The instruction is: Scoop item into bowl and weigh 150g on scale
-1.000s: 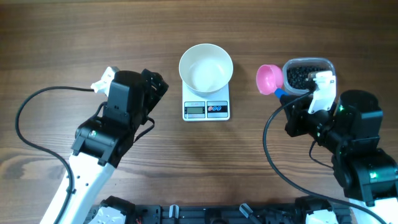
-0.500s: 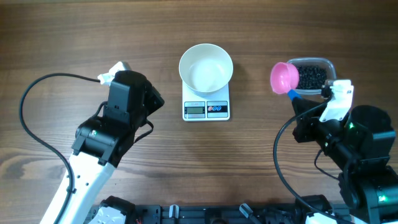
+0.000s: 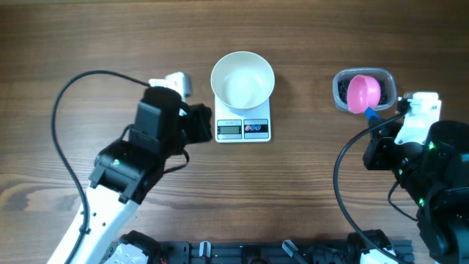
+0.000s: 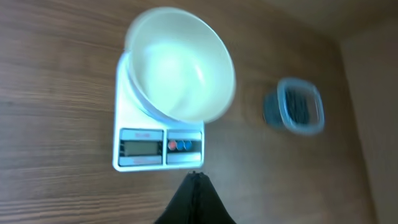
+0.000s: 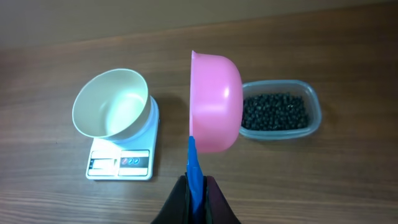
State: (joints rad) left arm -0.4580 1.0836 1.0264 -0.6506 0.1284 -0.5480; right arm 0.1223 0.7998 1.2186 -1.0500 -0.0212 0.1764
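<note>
pink scoop [image 3: 363, 91] now over beans [image 5: 273, 112], right pincer [image 5: 196, 183] gripping its handle [image 5: 193, 160], left pincer [image 4: 195, 177] closed near scale [image 3: 243, 129]

The white bowl [image 3: 242, 79] sits upright and empty on the white scale [image 3: 243, 129] at mid-desk, with the scale's display and buttons facing the near edge. The black beans [image 5: 273, 112] lie loose in a clear tub [image 5: 314, 115] toward the right edge.
</note>
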